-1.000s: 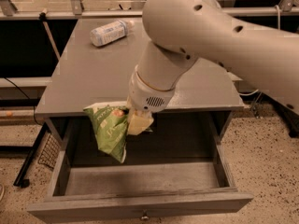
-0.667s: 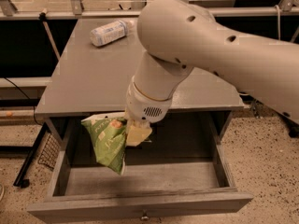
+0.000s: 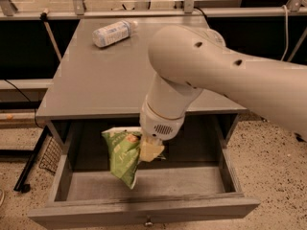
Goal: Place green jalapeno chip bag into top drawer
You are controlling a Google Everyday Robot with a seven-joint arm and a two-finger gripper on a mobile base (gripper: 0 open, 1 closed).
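Observation:
The green jalapeno chip bag [image 3: 123, 155] hangs upright over the open top drawer [image 3: 144, 210], its lower end close above the drawer floor. My gripper [image 3: 144, 150] is shut on the bag's upper right side, below the table's front edge. The arm comes in from the right and hides part of the drawer's back. The drawer is pulled out, and its small knob [image 3: 148, 221] shows at the front centre.
A white-labelled plastic bottle [image 3: 112, 33] lies on its side at the back left of the grey table top [image 3: 96, 75]. A metal rail runs behind the table. A wire rack stands on the speckled floor at the left.
My gripper has moved down and a little forward with the bag, so the bag now hangs lower inside the drawer opening. The bottle has not moved.

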